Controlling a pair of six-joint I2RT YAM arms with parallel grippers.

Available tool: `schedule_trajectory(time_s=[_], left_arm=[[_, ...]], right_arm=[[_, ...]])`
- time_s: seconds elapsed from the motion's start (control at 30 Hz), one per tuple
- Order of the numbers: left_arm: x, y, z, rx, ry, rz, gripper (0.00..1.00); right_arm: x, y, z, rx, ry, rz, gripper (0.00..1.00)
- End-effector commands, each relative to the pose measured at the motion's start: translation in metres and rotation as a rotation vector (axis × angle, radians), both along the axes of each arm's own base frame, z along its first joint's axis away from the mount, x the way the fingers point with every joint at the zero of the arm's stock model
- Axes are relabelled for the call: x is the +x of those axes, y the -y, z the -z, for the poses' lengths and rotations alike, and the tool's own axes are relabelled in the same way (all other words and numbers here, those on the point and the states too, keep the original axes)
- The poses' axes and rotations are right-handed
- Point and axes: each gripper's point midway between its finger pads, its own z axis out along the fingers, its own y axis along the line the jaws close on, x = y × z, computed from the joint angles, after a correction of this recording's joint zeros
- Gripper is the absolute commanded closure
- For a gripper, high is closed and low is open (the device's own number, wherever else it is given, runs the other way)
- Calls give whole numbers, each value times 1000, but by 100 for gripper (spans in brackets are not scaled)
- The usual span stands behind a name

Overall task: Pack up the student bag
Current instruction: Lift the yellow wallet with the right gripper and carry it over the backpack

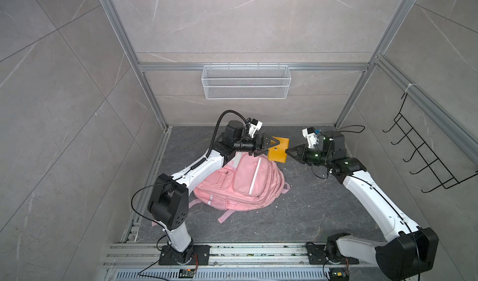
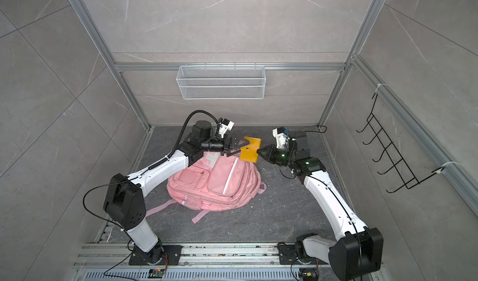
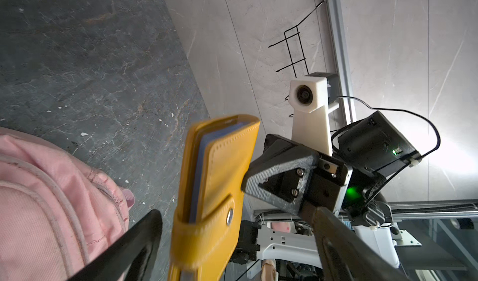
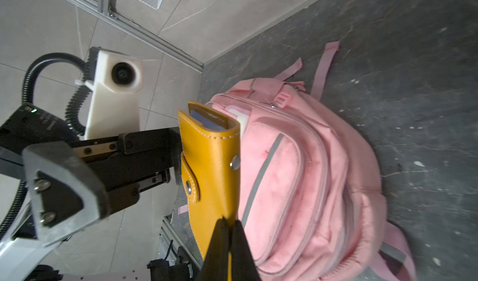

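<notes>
Student bag lies below; reaching inward, right tool pinches yellow wallet, left tool gapes around it.

Yellow wallet aloft; white mesh basket back wall; black hook rack right wall.

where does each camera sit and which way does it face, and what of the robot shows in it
Both top views: overhead near the arm bases, looking down toward the back wall; both arms whole, student bag between.
Left wrist: on the left arm, facing the yellow wallet and right gripper; its own open fingers show.
Right wrist: on the right arm, facing wallet, bag, left gripper; own shut fingers show.
Shared: both wrist views see wallet and bag.
</notes>
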Motion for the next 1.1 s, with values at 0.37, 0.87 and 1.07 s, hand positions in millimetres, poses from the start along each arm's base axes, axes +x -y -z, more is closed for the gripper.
schedule_trajectory(time_s=[0.37, 0.87, 1.07], left_arm=[[-12, -11, -30, -87, 49, 5, 81], [-42, -46, -62, -164, 82, 59, 100], [-58, -52, -75, -197, 97, 106, 100]], right_arm=[[12, -30, -9, 75, 8, -33, 100], [-33, -62, -33, 230, 89, -149, 19], [-41, -83, -41, 304, 126, -234, 23]])
